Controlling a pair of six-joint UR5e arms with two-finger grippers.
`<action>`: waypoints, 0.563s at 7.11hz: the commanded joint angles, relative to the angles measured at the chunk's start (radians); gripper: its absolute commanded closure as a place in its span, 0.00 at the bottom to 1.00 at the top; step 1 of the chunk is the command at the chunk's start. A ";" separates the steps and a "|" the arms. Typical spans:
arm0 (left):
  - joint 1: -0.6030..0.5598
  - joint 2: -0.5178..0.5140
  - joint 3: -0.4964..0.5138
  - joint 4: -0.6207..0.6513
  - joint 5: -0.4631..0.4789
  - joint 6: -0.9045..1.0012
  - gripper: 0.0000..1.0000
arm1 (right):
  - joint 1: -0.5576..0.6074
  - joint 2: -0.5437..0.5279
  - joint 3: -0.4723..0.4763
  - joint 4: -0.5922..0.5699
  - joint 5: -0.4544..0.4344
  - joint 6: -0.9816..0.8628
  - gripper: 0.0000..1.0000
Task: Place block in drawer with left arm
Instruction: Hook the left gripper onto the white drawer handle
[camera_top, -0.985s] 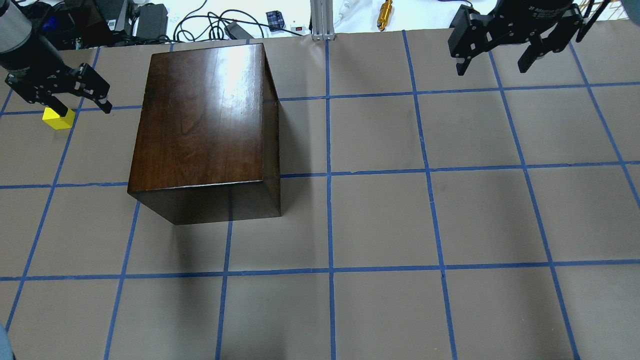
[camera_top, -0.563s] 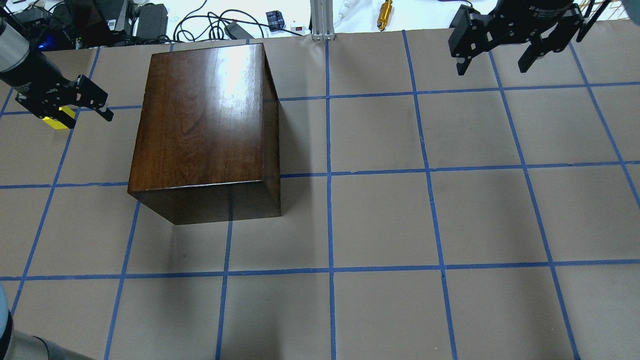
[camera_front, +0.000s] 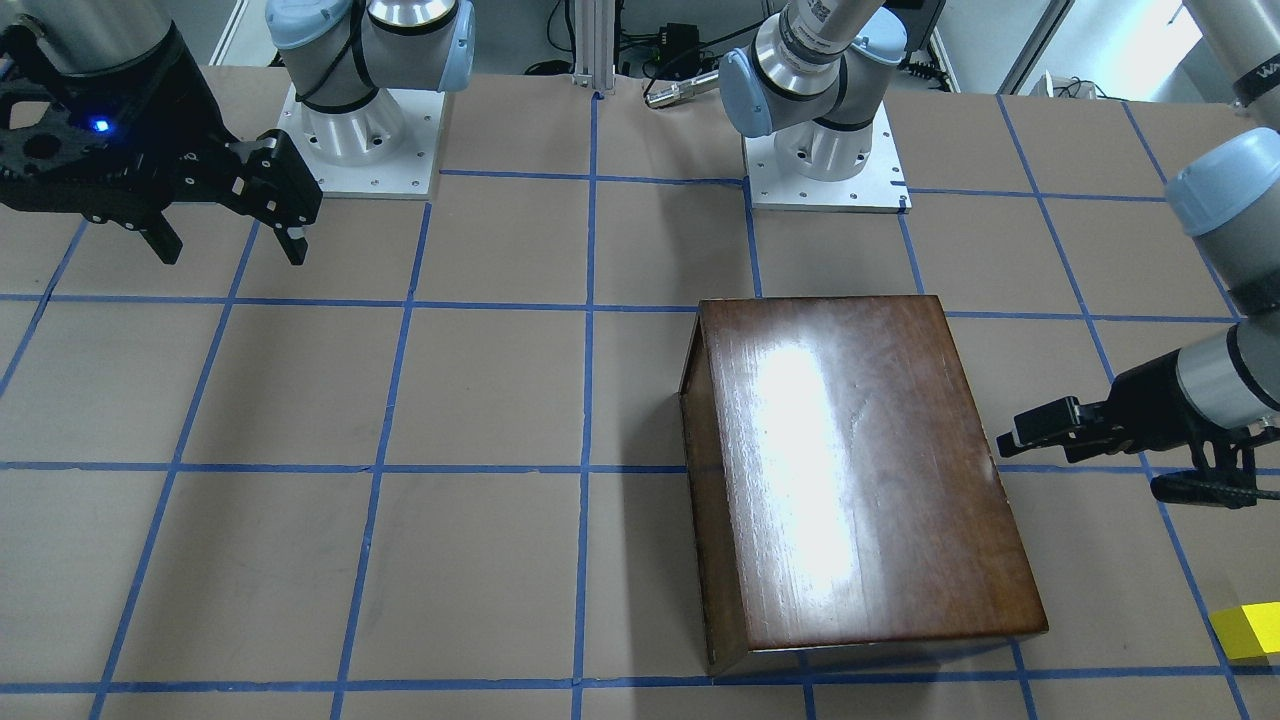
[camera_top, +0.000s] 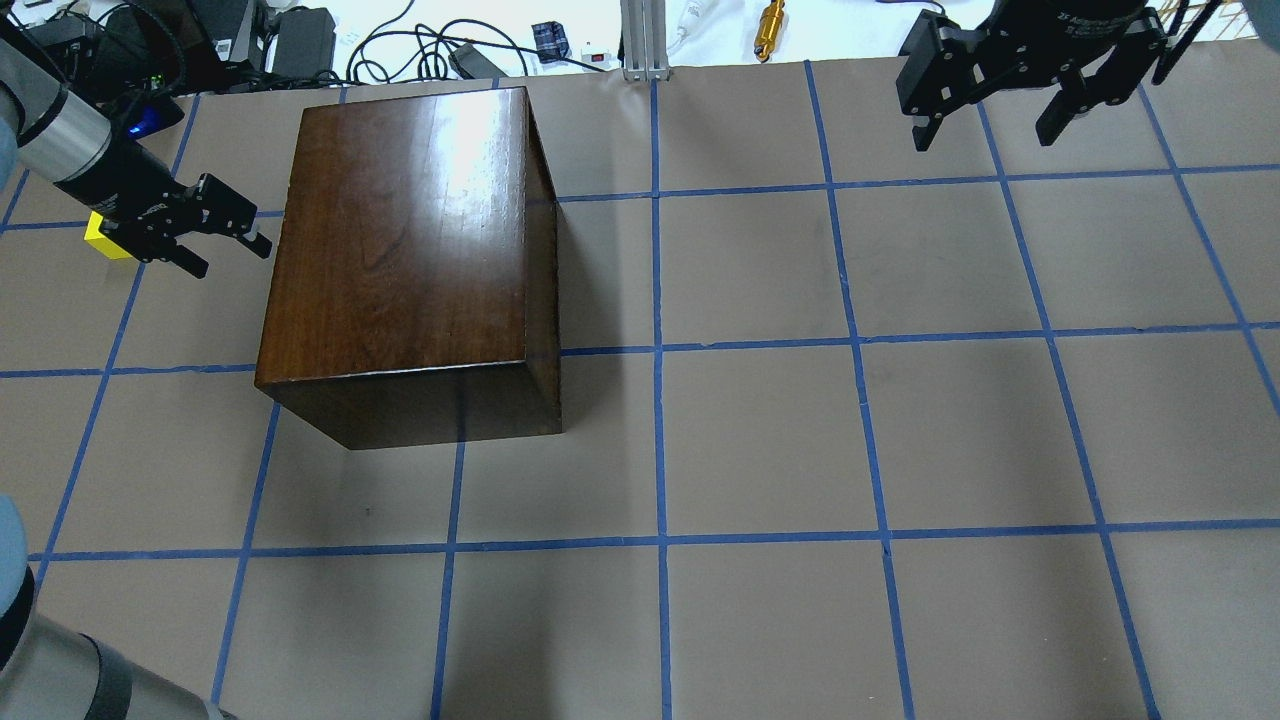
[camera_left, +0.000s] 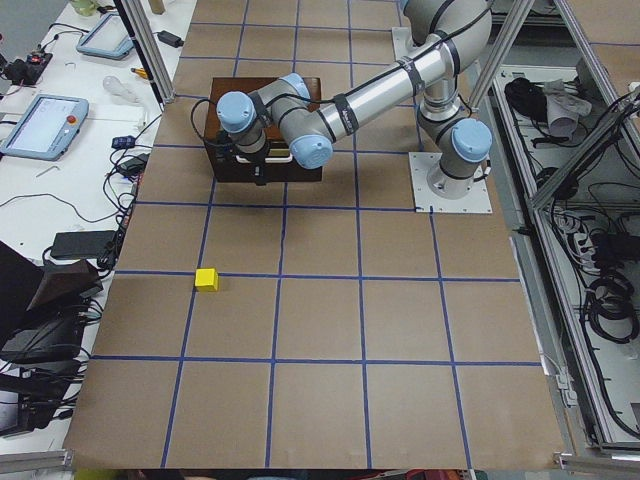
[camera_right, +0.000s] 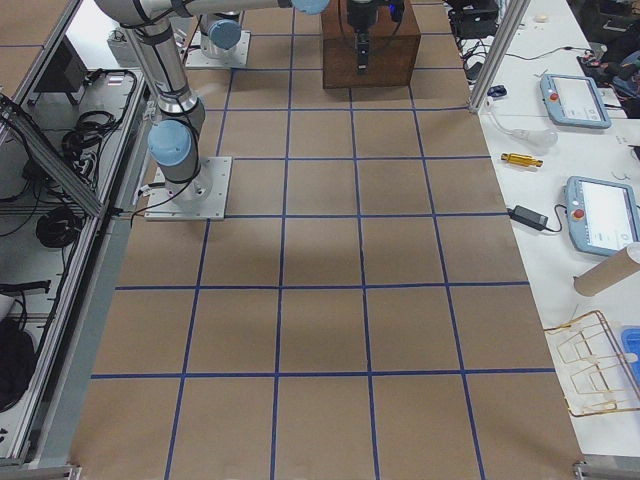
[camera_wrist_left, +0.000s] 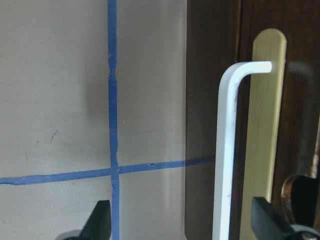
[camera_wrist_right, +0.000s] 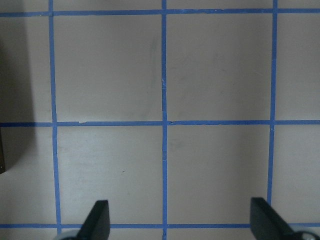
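Nothing done yet: drawer (camera_wrist_left: 300, 100) shut, yellow block (camera_top: 98, 236) on table (camera_top: 760, 430). Left gripper (camera_top: 225, 255) spread, empty, facing metal handle (camera_wrist_left: 227, 150) (drawer-opening step, I judge). Right gripper (camera_top: 985, 135) spread, idle.

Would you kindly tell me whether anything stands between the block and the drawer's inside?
Yes: the drawer is shut in the box, so its front bars the block. The open left gripper faces the handle.
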 joint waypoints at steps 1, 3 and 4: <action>0.000 -0.015 -0.015 0.005 -0.026 0.002 0.00 | -0.001 -0.001 0.000 0.000 0.000 0.000 0.00; 0.000 -0.029 -0.022 0.024 -0.027 0.003 0.00 | 0.000 0.000 0.000 0.000 0.002 0.000 0.00; 0.000 -0.037 -0.021 0.025 -0.029 0.003 0.00 | 0.000 0.000 0.000 0.000 0.002 0.000 0.00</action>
